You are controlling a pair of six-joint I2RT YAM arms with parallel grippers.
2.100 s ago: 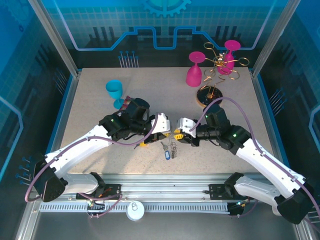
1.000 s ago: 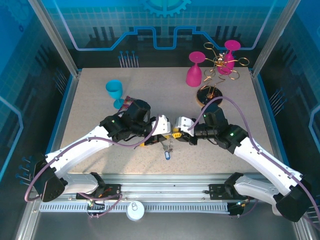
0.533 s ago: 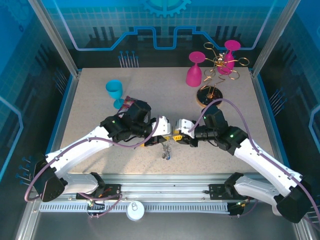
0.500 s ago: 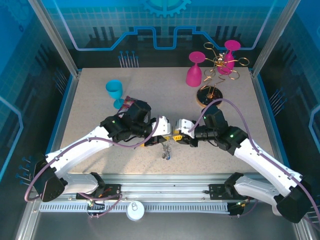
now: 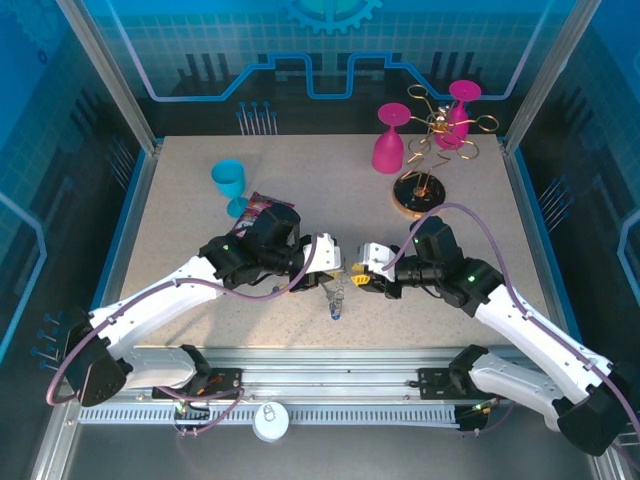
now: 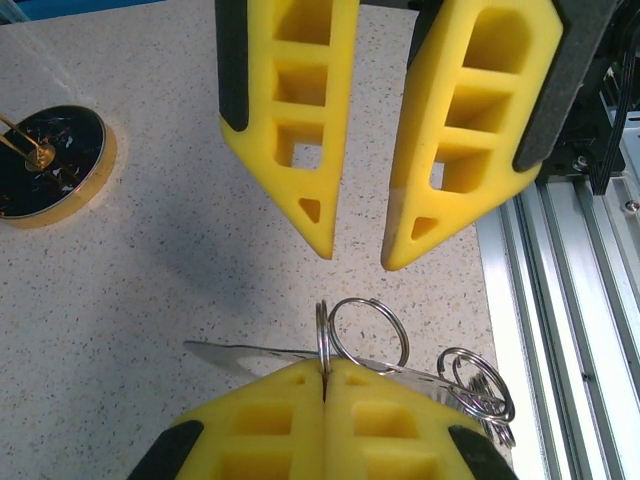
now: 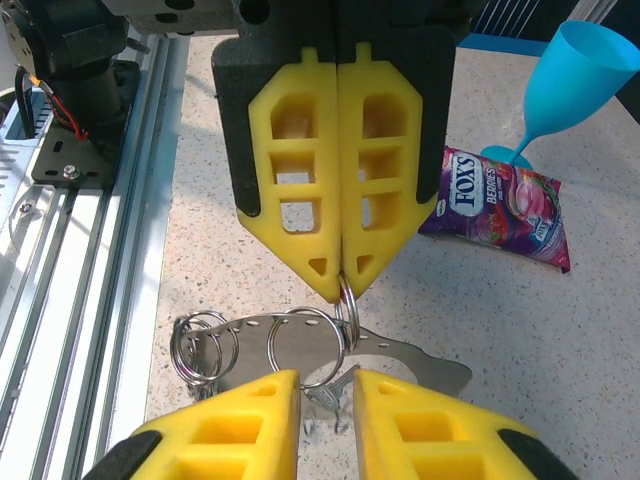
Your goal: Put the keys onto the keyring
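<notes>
The keyring (image 6: 367, 331) is a bunch of silvery split rings on a thin perforated metal strip (image 7: 410, 352), held well above the table. My left gripper (image 6: 325, 372) is shut on one ring, seen edge-on (image 7: 346, 300). My right gripper (image 7: 328, 400) faces it, open, with a second ring (image 7: 306, 347) and a small key (image 7: 352, 383) just ahead of the gap, not pinched. Seen from above, the left gripper (image 5: 328, 262) and right gripper (image 5: 362, 272) almost meet at table centre, and the blue-tagged key (image 5: 336, 314) dangles below them. A cluster of smaller rings (image 7: 200, 346) hangs at the strip's end.
A purple candy packet (image 7: 500, 205) and a blue goblet (image 5: 229, 182) lie behind the left arm. Two pink goblets (image 5: 390, 140) and a gold wire rack on a round base (image 5: 418, 192) stand at the back right. The aluminium rail (image 6: 570, 290) runs along the near table edge.
The left gripper still holds the ring bunch off the table, so the keys still dangle. The right gripper has barely moved, its fingers staying apart.
</notes>
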